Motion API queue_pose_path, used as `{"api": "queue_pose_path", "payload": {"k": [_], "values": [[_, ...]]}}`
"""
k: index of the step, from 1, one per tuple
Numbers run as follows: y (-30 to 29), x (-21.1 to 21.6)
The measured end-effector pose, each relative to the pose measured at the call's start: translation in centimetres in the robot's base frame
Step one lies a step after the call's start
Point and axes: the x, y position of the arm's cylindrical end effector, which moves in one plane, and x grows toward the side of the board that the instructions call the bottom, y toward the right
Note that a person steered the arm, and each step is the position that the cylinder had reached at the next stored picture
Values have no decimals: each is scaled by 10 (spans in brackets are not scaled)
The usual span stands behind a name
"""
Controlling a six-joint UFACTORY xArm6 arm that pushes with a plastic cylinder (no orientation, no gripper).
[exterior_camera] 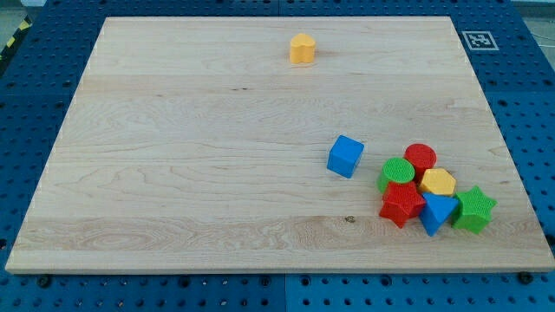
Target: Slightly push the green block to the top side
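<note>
A green cylinder (395, 172) sits in a tight cluster at the view's lower right, touching a red cylinder (421, 158) above-right, a yellow hexagon block (437, 183) to its right and a red star block (401, 204) below it. A green star block (474, 210) lies at the cluster's right end, next to a blue triangular block (436, 213). My tip and the rod do not show in this view.
A blue cube (345, 156) stands just left of the cluster. A yellow block (302, 48) sits alone near the board's top edge. The wooden board (173, 173) lies on a blue pegboard table; a fiducial tag (478, 40) marks its top right corner.
</note>
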Motion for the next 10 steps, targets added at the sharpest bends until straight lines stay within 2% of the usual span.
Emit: {"api": "queue_pose_path", "payload": {"k": [2,4,7,10], "values": [[-21,33],[-91,33],[-110,9],[-112,4]]}}
